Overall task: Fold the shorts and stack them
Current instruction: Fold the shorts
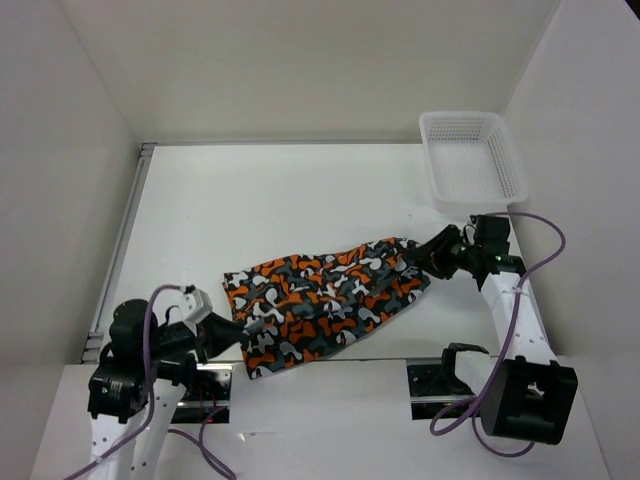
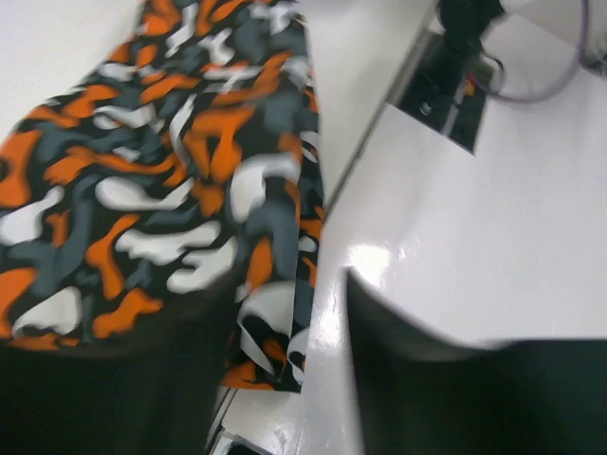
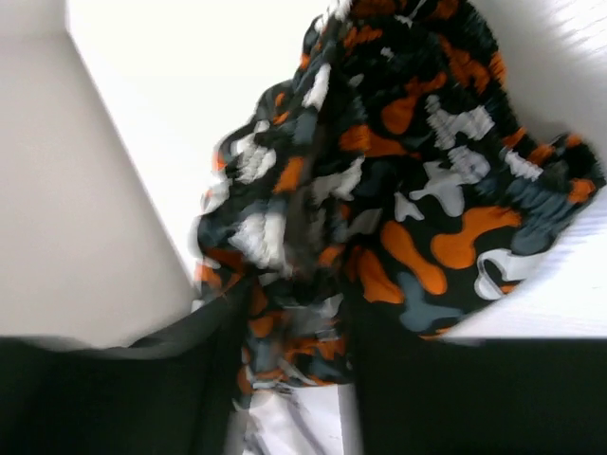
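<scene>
While orange-grey camouflage fabric shorts (image 1: 325,300) lie on white tabletop (image 1: 280,200), left end effector (image 1: 243,338) part-open astride edge; right end effector (image 1: 417,256) astride bunched corner, grip unclear.

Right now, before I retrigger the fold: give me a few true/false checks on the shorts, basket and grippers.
1. The shorts lie inside the basket. False: they lie spread on the table, apart from the basket.
2. The basket sits at the table's far right corner. True.
3. The left gripper is at the shorts' near left end. True.
4. The right gripper hovers over the basket. False: it is at the shorts' right end, nearer than the basket.
</scene>
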Controlling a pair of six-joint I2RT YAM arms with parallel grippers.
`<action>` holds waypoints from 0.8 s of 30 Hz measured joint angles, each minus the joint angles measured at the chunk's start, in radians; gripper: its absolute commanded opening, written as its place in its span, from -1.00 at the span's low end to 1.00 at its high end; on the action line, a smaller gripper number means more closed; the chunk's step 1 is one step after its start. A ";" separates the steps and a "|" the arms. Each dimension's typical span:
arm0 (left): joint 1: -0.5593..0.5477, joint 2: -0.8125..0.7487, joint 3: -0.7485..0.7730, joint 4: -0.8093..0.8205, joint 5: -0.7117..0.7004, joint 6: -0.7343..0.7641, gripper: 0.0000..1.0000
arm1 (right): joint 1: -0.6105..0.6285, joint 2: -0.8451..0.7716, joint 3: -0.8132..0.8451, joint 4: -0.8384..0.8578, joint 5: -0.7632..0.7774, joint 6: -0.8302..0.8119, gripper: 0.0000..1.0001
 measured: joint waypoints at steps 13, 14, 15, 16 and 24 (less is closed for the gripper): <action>-0.229 -0.010 -0.080 0.145 -0.095 0.003 0.29 | 0.003 -0.040 0.095 -0.045 0.051 -0.035 -0.47; -0.230 0.037 -0.080 0.168 -0.113 0.002 -0.06 | 0.007 -0.040 0.102 -0.033 0.049 -0.038 -0.70; -0.230 0.092 -0.079 0.185 -0.135 -0.001 -0.17 | 0.016 -0.039 0.109 -0.019 0.046 -0.031 -0.83; -0.230 0.153 -0.073 0.196 -0.160 0.001 -0.22 | 0.032 -0.036 0.112 -0.001 0.045 -0.024 -0.99; -0.230 0.728 0.046 0.303 -0.435 0.004 0.46 | 0.208 0.073 0.032 0.165 0.090 0.051 -0.87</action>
